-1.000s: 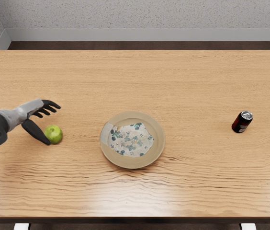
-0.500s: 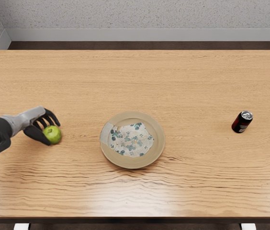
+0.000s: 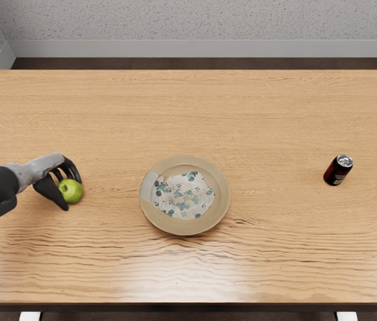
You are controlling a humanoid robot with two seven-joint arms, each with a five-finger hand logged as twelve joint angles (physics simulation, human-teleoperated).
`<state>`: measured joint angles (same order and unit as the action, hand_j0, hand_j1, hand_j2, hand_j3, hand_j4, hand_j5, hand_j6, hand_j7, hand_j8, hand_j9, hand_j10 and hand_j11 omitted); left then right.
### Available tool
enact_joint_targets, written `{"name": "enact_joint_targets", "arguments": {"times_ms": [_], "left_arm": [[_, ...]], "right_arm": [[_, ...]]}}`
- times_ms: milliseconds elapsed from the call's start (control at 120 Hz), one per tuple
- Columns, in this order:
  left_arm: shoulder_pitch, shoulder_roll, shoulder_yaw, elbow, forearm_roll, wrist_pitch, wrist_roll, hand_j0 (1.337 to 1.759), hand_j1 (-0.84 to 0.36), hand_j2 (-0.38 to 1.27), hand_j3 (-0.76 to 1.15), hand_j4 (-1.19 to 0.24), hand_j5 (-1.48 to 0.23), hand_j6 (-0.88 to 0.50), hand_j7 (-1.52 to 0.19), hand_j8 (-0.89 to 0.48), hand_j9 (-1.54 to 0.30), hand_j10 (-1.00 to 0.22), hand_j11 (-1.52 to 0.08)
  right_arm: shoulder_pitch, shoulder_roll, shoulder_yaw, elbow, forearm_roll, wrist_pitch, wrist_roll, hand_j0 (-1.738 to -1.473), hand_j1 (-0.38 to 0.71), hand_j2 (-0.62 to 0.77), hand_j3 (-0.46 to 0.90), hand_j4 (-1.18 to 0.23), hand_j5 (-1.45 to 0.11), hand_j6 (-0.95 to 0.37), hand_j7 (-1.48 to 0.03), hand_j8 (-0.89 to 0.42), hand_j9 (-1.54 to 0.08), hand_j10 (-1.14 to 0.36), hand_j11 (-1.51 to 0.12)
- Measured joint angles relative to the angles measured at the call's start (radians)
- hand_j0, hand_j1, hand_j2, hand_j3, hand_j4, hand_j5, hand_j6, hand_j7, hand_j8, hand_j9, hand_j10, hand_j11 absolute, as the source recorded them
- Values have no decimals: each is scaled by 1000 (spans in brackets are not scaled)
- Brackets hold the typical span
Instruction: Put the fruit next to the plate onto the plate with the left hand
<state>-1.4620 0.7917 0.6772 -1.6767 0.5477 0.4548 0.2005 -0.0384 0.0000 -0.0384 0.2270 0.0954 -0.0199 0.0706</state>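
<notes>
You are looking down on a wooden table (image 3: 242,114). Your left hand (image 3: 56,180) is coming in from the left edge, low over the near-left part of the top. Its fingers (image 3: 71,167) are curling over the far side of the apple (image 3: 72,191) and the dark thumb (image 3: 49,192) is pressing in from the near side. The hand is cupping the fruit snugly and appears to be gripping it. From this slanted view you cannot tell whether the apple is resting on the wood or being held just clear of it.

The apple is sitting to the left of the plate (image 3: 146,200), apart from it, with a stretch of bare wood showing between the two. The plate is lying flat near the middle of the table, its tan rim ringing a blue-green pattern. A can (image 3: 337,170) is standing upright far off to the right, well apart from the plate and farther from the hand.
</notes>
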Motion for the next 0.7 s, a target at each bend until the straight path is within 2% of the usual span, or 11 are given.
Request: {"name": "enact_joint_targets", "arguments": {"times_ms": [42,108,275,342,517,700], "left_arm": [[-1,0,1,1,1,-1,0,1648,-279,338,0,-686,-824,-485,-885,-536,-930,-664,-928],[-13,0,4,1,-6,-4,0,1650,-320,444,0,-642,-860,-415,-892,-518,-925,-668,-923],[-40,-18,8,1,-19,-11,0,1653,-336,411,0,-573,-905,-385,-903,-493,-913,-675,-912],[-56,-39,8,1,-23,-13,-1,1654,-332,425,0,-587,-915,-403,-903,-507,-910,-676,-910],[-102,-45,8,1,-27,-15,-1,1655,-287,304,0,-577,-936,-404,-907,-513,-910,-675,-911],[-157,-88,8,1,-28,-14,-1,1656,-296,373,0,-603,-929,-424,-907,-527,-906,-676,-907]], "right_arm": [[0,0,0,0,0,0,0,-1658,-310,-7,0,-33,-43,-33,-43,-33,-43,-33,-43],[0,0,0,0,0,0,0,-1658,-310,-7,0,-33,-43,-33,-43,-33,-43,-33,-43],[0,0,0,0,0,0,0,-1658,-310,-7,0,-33,-43,-33,-43,-33,-43,-33,-43],[0,0,0,0,0,0,0,-1658,-310,-7,0,-33,-43,-33,-43,-33,-43,-33,-43],[0,0,0,0,0,0,0,-1658,-310,-7,0,-33,-43,-33,-43,-33,-43,-33,-43],[0,0,0,0,0,0,0,-1658,-310,-7,0,-33,-43,-33,-43,-33,-43,-33,-43]]}}
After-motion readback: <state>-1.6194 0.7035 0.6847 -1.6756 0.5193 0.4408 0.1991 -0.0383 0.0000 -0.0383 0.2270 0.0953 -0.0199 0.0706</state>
